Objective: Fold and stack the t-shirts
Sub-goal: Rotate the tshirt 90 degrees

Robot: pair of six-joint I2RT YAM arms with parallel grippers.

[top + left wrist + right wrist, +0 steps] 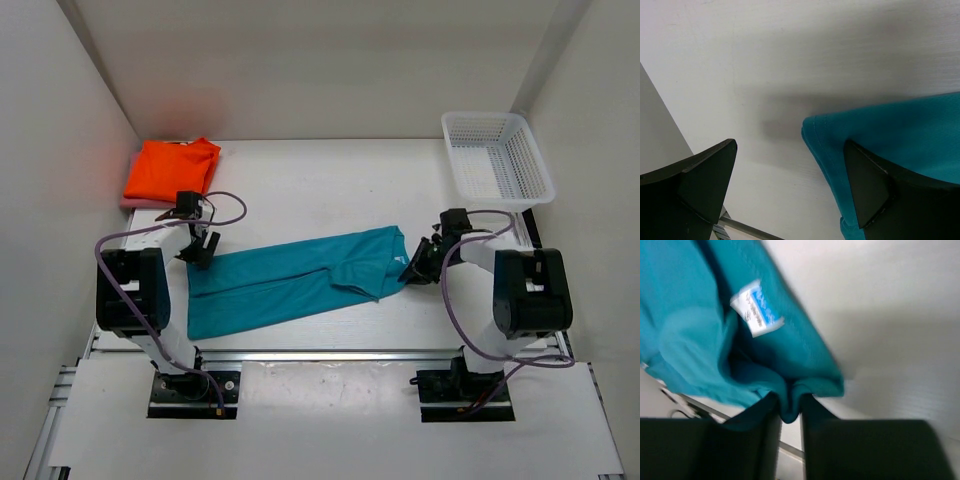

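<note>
**A:** ok so where's our teal t-shirt (300,280) at?

**B:** We've got it stretched in a long, rumpled band across the tabletop (320,190), between the two arms. The neck end is over on the right and the hem end is on the left.

**A:** and the right pincer (789,420)?

**B:** It's closed tight. In our wrist view a bunched fold of teal cloth is squeezed between the two fingers, just below the white neck label (757,307). That shot's kinda blurry, but the pinch is plain enough.

**A:** left pincer (790,180) same deal?

**B:** Nope, that one's spread wide with nothing gripped. It hangs over the shirt's far left corner. The hemmed corner pokes into the gap beside one finger, and the other finger is over bare tabletop. We honestly can't tell if that finger touches the cloth.

**A:** the others?

**B:** The orange t-shirt (172,168) is folded in the far left corner, lying on top of the pink t-shirt (135,203), which only peeks out along the edge. The white basket (497,160) is at far right.
</note>
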